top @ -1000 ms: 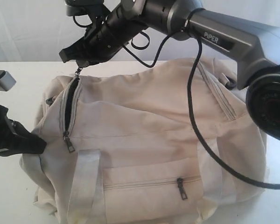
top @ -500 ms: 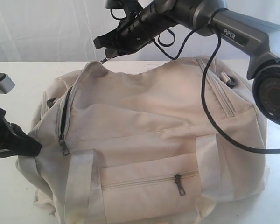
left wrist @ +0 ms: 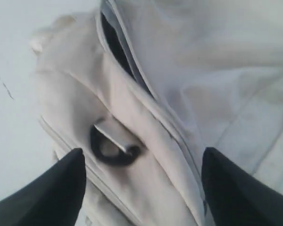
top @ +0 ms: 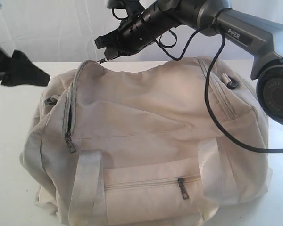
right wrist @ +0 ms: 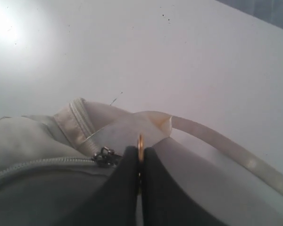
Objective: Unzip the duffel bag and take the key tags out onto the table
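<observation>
The cream duffel bag [top: 146, 136] lies on the white table [top: 9, 122]. Its main zip is partly open, with a dark slit [top: 68, 113] at the left end and a pull [top: 70, 143] hanging below. My right gripper [top: 104, 51] reaches over the bag's top left and is shut on the other zipper pull [right wrist: 140, 147], beside its slider [right wrist: 104, 157]. The left gripper [top: 35, 74] hangs open in the air left of the bag. Its fingers [left wrist: 61, 183] stand wide apart above the bag's end and a dark ring [left wrist: 114, 149]. The key tags are hidden.
The right arm's black cable [top: 210, 113] hangs across the bag's right side. A front pocket zip pull [top: 182, 188] and two pale webbing straps [top: 87, 188] face the camera. A dark clip [top: 231, 84] sits at the bag's far right. White curtain behind.
The left gripper let go of the bag's left end, opened and rose up. The right gripper earlier drew the pull rightward along the top and has since held still.
</observation>
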Action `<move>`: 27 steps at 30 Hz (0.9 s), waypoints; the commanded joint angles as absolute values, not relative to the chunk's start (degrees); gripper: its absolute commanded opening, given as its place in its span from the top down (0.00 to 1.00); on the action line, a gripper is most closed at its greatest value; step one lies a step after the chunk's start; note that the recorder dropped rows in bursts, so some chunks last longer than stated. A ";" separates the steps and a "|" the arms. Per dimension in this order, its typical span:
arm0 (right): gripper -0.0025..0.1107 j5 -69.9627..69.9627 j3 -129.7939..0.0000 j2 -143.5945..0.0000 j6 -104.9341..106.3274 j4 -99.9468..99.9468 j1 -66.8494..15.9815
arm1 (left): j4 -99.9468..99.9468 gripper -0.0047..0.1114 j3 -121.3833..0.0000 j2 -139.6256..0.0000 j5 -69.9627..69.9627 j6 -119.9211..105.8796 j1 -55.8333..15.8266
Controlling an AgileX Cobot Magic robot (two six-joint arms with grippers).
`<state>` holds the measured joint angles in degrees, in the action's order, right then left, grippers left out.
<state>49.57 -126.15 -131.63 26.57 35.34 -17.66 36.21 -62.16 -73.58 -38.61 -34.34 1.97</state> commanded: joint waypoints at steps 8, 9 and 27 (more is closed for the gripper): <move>0.98 50.29 -126.80 -131.49 28.26 35.33 -17.12 | 37.99 0.41 -83.54 -100.27 -32.56 -33.83 -6.08; 0.98 50.29 -126.80 -131.49 28.26 35.33 -17.12 | 37.99 0.42 -83.54 -100.81 -32.81 -33.83 -6.08; 0.98 49.19 -126.80 -131.39 23.99 28.04 -14.35 | 32.63 0.96 -83.54 -101.98 -34.64 -32.95 -5.84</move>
<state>50.08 -126.15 -131.63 24.60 30.24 -16.54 33.76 -83.28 -102.20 -32.59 -33.51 -5.83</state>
